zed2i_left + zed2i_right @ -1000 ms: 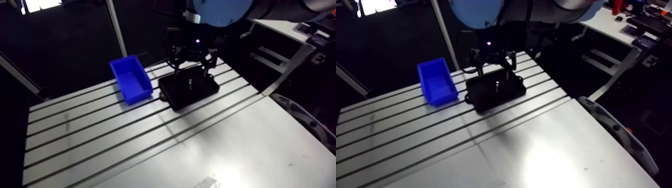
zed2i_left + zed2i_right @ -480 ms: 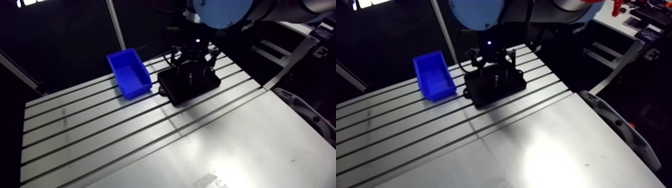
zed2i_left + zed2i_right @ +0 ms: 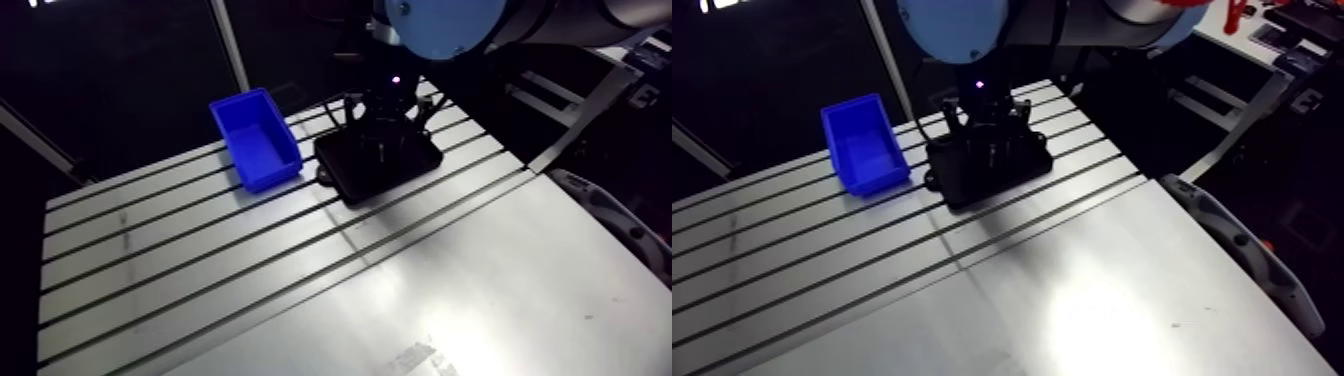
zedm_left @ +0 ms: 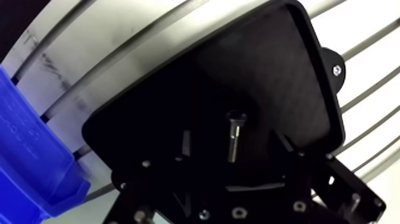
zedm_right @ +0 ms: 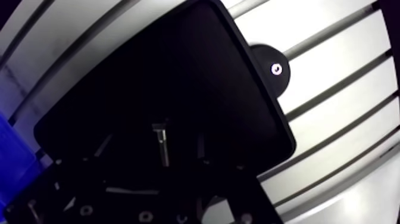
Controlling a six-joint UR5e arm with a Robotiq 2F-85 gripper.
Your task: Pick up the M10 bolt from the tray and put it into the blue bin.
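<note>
The M10 bolt [image 4: 234,134], silvery with a socket head, stands upright on the floor of the black tray [image 4: 280,65]. In the wrist view my gripper [image 4: 235,148] is low over the tray and open. Its dark fingertips [image 4: 185,143] stand on either side of the bolt, with a gap to the bolt on both sides. The blue bin [image 3: 255,140] stands on the slotted table just beside the tray [image 3: 378,163]. A corner of the bin [image 4: 30,161] shows at the edge of the wrist view. In the arm view the gripper [image 3: 386,140] reaches down into the tray.
The tray has a round black mounting tab [image 4: 333,65] with a screw on one side. The slotted aluminium table [image 3: 250,280] stretches wide in front of the bin and tray. A grey curved part [image 3: 610,215] lies at the table's right edge.
The gripper has come down lower into the tray, bracketing the bolt. The arm view has shifted a little with the arm. Bolt, tray and bin have stayed in place.
</note>
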